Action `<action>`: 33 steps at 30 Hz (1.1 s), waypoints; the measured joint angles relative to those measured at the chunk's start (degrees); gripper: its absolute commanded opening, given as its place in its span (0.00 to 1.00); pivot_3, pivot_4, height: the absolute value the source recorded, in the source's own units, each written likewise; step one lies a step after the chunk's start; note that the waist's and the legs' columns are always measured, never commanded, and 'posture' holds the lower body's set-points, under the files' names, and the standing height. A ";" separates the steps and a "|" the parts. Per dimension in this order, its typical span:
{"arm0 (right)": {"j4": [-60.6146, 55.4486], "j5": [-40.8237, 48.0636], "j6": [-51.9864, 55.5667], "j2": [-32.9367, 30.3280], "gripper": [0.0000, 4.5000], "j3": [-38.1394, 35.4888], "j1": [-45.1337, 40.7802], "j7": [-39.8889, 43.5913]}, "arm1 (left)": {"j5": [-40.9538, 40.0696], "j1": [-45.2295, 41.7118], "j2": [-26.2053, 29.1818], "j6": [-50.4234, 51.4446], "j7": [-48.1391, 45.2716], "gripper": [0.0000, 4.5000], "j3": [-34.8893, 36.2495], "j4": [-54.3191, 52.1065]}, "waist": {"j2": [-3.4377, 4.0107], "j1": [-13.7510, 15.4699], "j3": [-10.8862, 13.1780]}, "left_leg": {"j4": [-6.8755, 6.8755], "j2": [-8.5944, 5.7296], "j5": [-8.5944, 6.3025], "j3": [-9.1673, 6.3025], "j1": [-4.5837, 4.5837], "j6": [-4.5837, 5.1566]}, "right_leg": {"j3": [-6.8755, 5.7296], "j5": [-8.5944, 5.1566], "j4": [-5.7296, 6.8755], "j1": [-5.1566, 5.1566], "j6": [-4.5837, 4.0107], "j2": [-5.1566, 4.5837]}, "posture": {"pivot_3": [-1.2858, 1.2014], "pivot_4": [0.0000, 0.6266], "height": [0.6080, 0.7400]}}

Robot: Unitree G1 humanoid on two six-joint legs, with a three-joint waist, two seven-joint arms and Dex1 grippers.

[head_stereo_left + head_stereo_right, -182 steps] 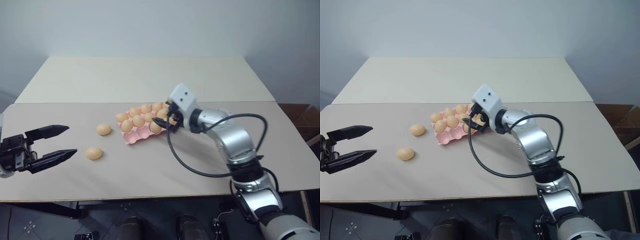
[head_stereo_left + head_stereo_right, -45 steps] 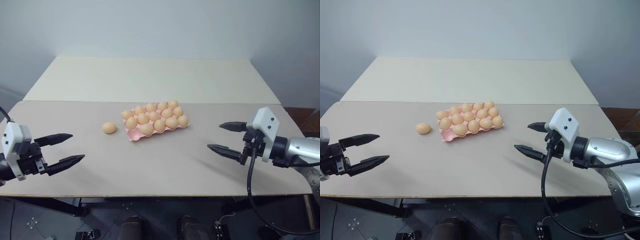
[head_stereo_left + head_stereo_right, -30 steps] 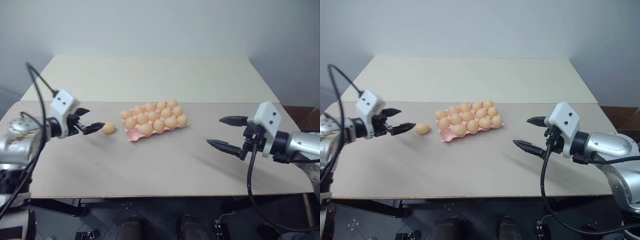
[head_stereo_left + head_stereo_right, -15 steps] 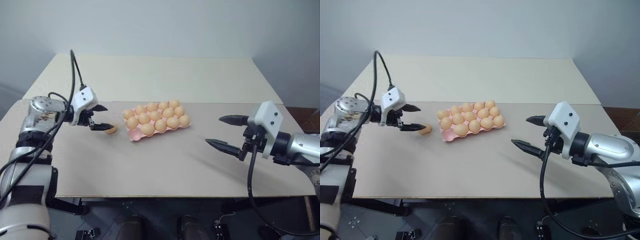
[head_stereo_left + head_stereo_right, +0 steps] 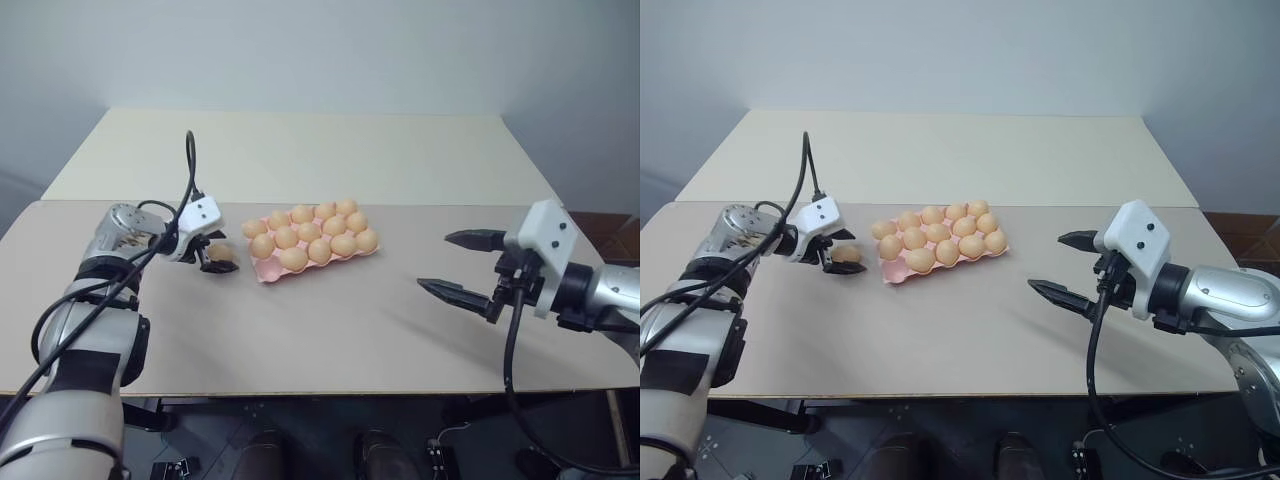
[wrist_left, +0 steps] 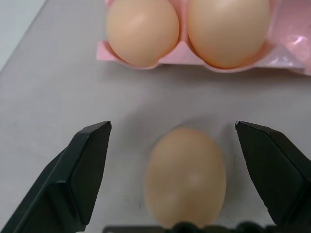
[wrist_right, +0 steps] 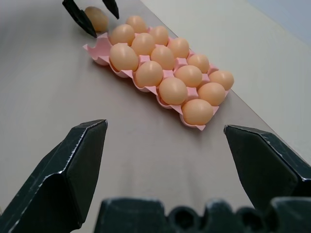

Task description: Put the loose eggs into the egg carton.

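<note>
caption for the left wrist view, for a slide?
Open left claw straddling the last loose pale orange egg beside the pink moulded egg carton.

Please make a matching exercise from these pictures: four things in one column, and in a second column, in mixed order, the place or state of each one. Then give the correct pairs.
Things:
1. loose egg
2. egg carton
3. left gripper
4. right gripper

Places or states:
A. open, in the air over bare table, apart from the eggs
B. pink, its cups hold eggs
C. on the table beside the carton, between two black fingers
D. open, its fingers on either side of an egg

Pairs: 1-C, 2-B, 3-D, 4-A
</note>
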 measured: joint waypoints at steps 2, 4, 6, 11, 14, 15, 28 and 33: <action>0.01 0.43 0.21 -0.20 1.00 -0.38 -0.45 0.00 | 1.11 -0.57 -0.78 0.06 1.57 0.79 -0.37 0.27 | -0.01 0.11 -0.01 | 0.02 -0.02 0.00 -0.01 0.03 0.00 | -0.01 0.00 -0.03 0.03 0.00 -0.02 | 0.52 0.24 1.00; 0.01 0.84 0.43 -0.69 1.00 -0.42 -0.54 0.03 | 2.05 -1.01 -1.50 0.22 3.11 0.64 -0.39 0.87 | -0.02 0.17 -0.02 | 0.05 -0.04 0.00 -0.02 0.05 0.00 | 0.00 0.00 -0.05 0.03 0.00 -0.04 | 0.52 0.24 1.00; 0.03 1.40 0.74 -1.32 1.00 -0.51 -0.73 0.02 | 2.41 -1.09 -1.97 0.74 4.06 0.49 -0.27 1.32 | -0.02 0.08 -0.02 | 0.10 -0.04 0.00 -0.01 0.09 0.00 | 0.03 0.00 0.00 0.03 0.00 -0.05 | 0.52 0.24 1.00; 0.10 1.79 1.08 -2.00 1.00 -0.77 -1.19 -0.18 | 2.68 -1.17 -2.59 1.34 5.14 0.43 0.51 1.64 | -0.02 0.03 -0.01 | 0.14 -0.03 0.12 -0.02 0.13 0.13 | 0.03 0.08 0.12 0.04 -0.03 -0.03 | 0.52 0.24 1.00; 0.11 1.80 1.45 -2.02 1.00 -0.78 -1.21 -0.55 | 2.61 -1.18 -2.20 1.57 3.36 0.43 1.04 1.65 | -0.02 -0.02 -0.01 | 0.15 -0.03 0.14 -0.02 0.09 0.12 | 0.04 0.11 0.10 0.01 -0.03 -0.03 | 0.52 0.24 1.00; 0.11 1.80 1.50 -2.02 1.00 -0.78 -1.21 -0.63 | 2.54 -1.18 -1.83 1.70 2.57 0.43 1.15 1.65 | -0.02 -0.03 -0.01 | 0.15 -0.03 0.14 -0.02 0.06 0.12 | 0.03 0.11 0.08 -0.01 -0.03 -0.03 | 0.52 0.24 1.00; -1.78 3.01 1.83 -1.08 1.00 -1.31 0.83 -3.16 | -9.67 -1.63 4.40 9.77 -20.65 0.43 8.79 -16.68 | -0.03 0.24 -0.01 | 0.16 -0.07 0.13 -0.04 -0.12 0.15 | 0.01 0.19 -0.01 0.03 0.13 -0.10 | 0.52 0.24 1.00; -2.92 3.85 1.97 -0.17 1.00 -2.47 2.06 -4.72 | -13.13 5.51 -0.56 17.27 -21.71 0.43 7.35 -30.63 | -0.03 -0.02 -0.01 | 0.19 -0.05 0.13 -0.12 -0.11 0.15 | 0.06 0.21 0.02 0.01 0.14 -0.05 | 0.52 0.24 1.00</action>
